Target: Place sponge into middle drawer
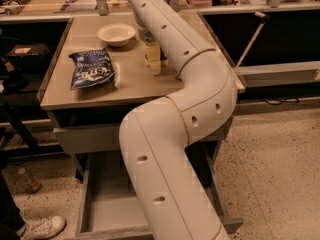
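Camera view: gripper (145, 35) over the table (100, 96), grip state unreadable; sponge (153, 59) just beneath it, open middle drawer (109, 206) well below.

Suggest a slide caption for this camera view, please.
White arm spans the open middle drawer and table; end effector hangs beside the bowl.

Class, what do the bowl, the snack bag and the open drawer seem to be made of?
Bowl: likely ceramic or plastic, with a smooth, pale, matte look. Snack bag: plastic film, glossy and crinkled. Open drawer: apparently painted metal, flat grey with thin walls. The gripper sits mostly hidden behind the arm, beside the bowl.
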